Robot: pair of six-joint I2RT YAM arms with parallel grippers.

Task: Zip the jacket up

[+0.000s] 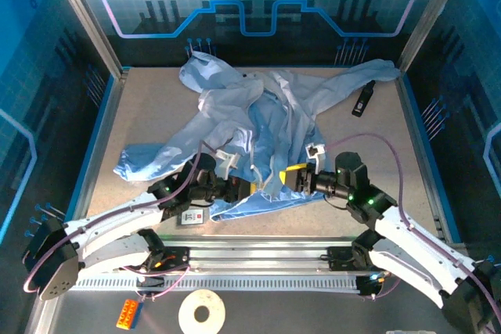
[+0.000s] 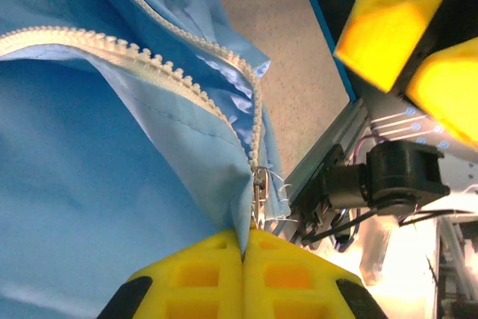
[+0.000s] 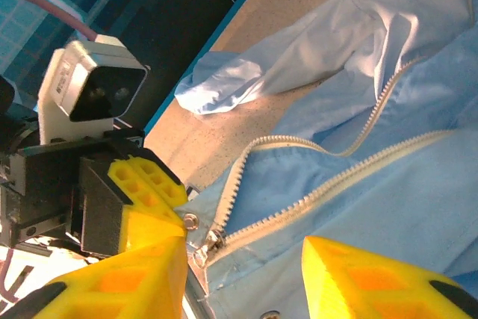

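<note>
Left gripper (image 2: 243, 243), closest to the lens, is clamped on the jacket (image 1: 270, 119) hem below the zipper (image 2: 112, 46). It sprawls across the table (image 1: 156, 107). Right gripper (image 3: 245, 248) is partly open beside the zipper's end, apparently holding nothing.

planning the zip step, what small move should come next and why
Probably bring the right gripper to the zipper slider: it sits just beyond that gripper's open jaws, the left gripper pinches the jacket hem right below it, and the teeth above lie unjoined.
</note>
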